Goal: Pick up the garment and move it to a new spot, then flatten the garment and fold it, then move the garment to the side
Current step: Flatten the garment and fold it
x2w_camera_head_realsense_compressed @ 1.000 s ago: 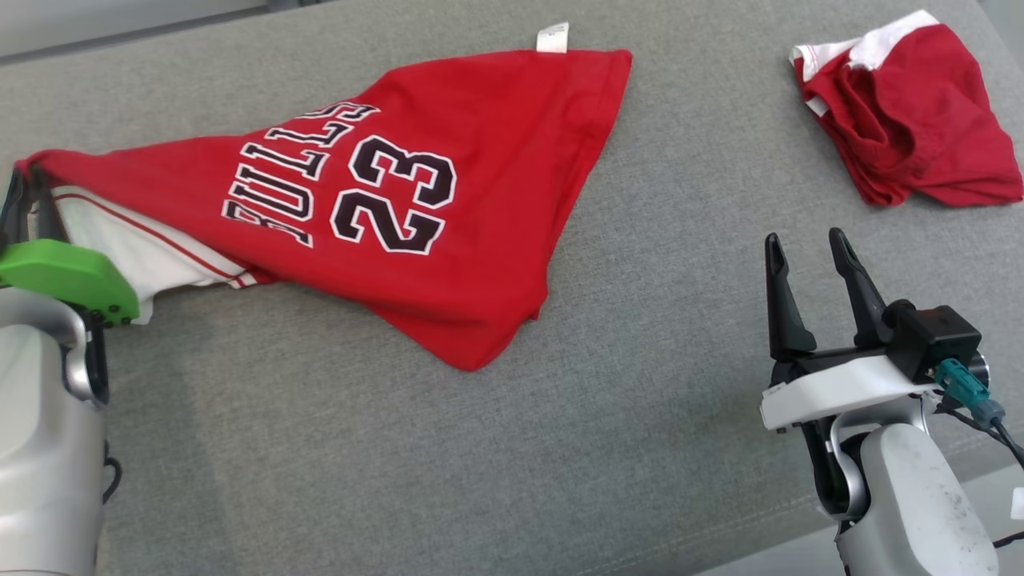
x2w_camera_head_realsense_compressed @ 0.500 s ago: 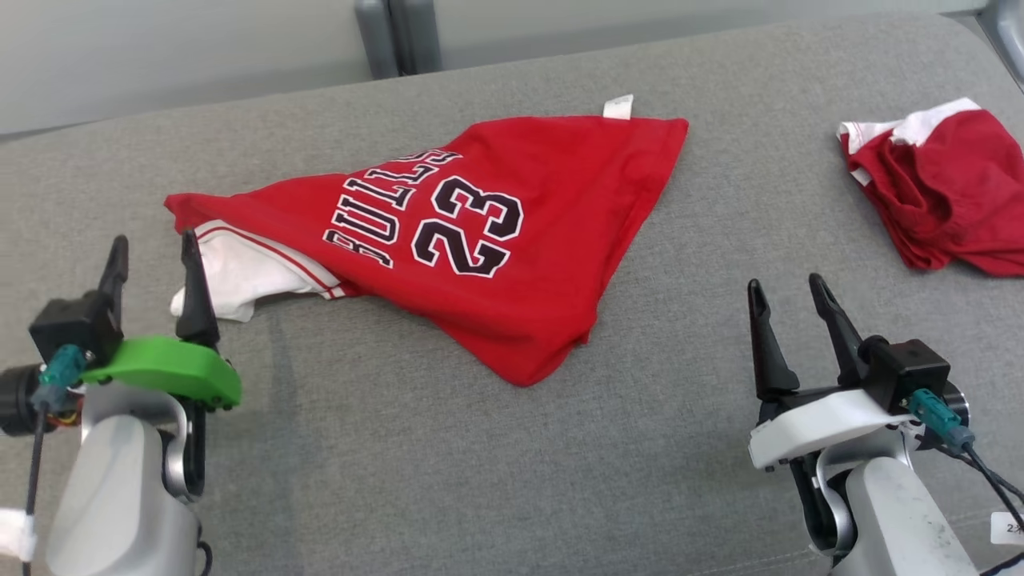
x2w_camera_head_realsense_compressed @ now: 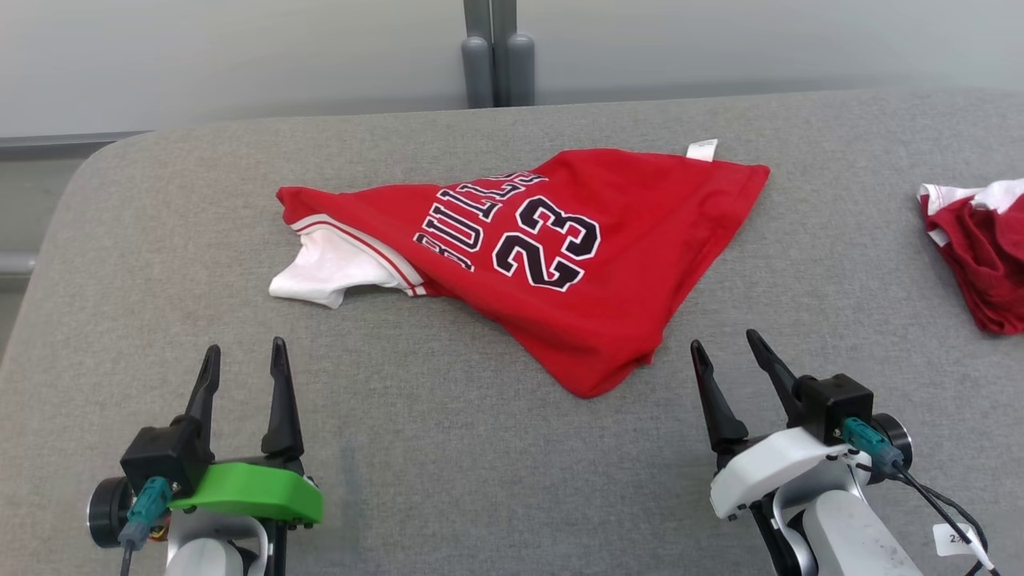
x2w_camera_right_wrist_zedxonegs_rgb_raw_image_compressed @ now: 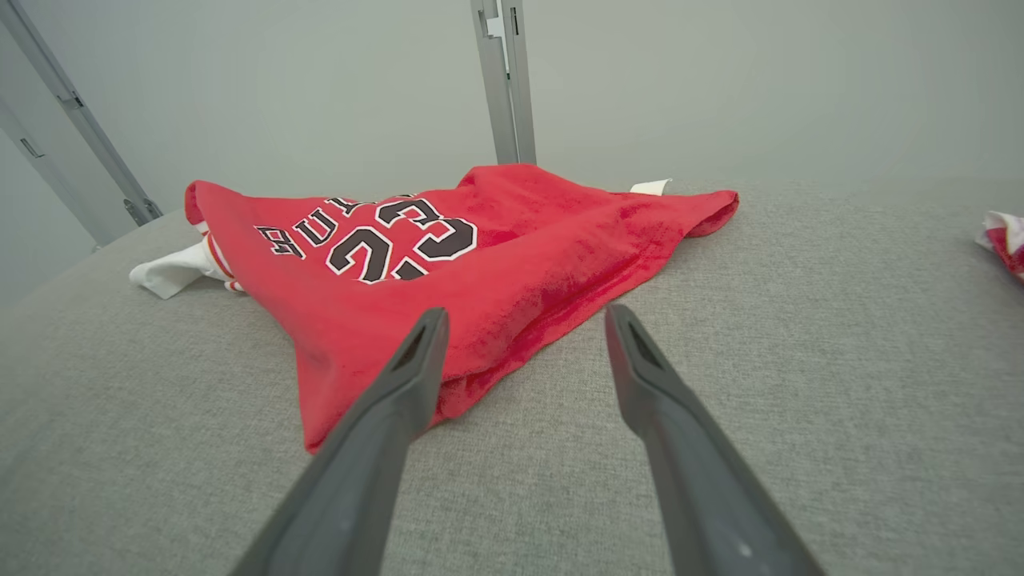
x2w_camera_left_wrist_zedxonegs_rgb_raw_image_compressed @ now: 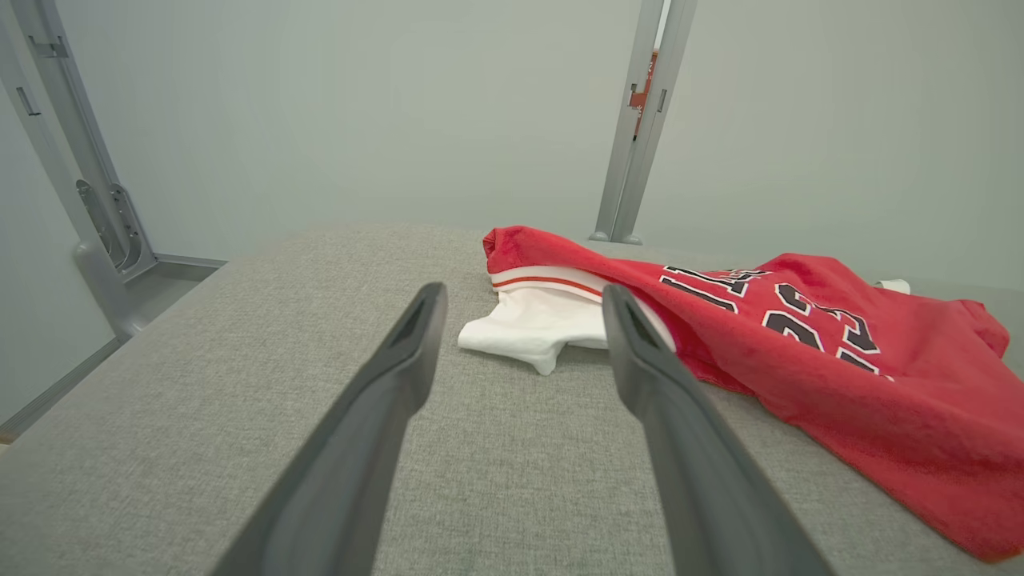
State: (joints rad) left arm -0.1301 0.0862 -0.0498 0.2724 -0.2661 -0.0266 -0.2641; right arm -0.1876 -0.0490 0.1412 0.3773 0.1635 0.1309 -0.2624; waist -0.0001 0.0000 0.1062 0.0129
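Note:
A red garment (x2w_camera_head_realsense_compressed: 608,264) printed "BULLS 23" lies folded into a rough triangle on the grey cushioned surface (x2w_camera_head_realsense_compressed: 448,472), a white sleeve (x2w_camera_head_realsense_compressed: 328,276) sticking out at its left end. My left gripper (x2w_camera_head_realsense_compressed: 244,360) stands open at the lower left, well short of the sleeve, holding nothing. In the left wrist view the garment (x2w_camera_left_wrist_zedxonegs_rgb_raw_image_compressed: 840,360) lies beyond my open left gripper (x2w_camera_left_wrist_zedxonegs_rgb_raw_image_compressed: 520,300). My right gripper (x2w_camera_head_realsense_compressed: 724,348) is open at the lower right, just right of the garment's near corner. The right wrist view shows the garment (x2w_camera_right_wrist_zedxonegs_rgb_raw_image_compressed: 448,264) ahead of my open right gripper (x2w_camera_right_wrist_zedxonegs_rgb_raw_image_compressed: 520,320).
A second crumpled red and white garment (x2w_camera_head_realsense_compressed: 980,256) lies at the right edge of the surface. A grey wall with a vertical metal post (x2w_camera_head_realsense_compressed: 492,56) runs behind. The surface's rounded left edge (x2w_camera_head_realsense_compressed: 48,232) drops off to the floor.
My left gripper has let go of the garment's left end and drawn back toward me, now open. The head camera has tilted up, so the whole picture shifted down. The right gripper stays open.

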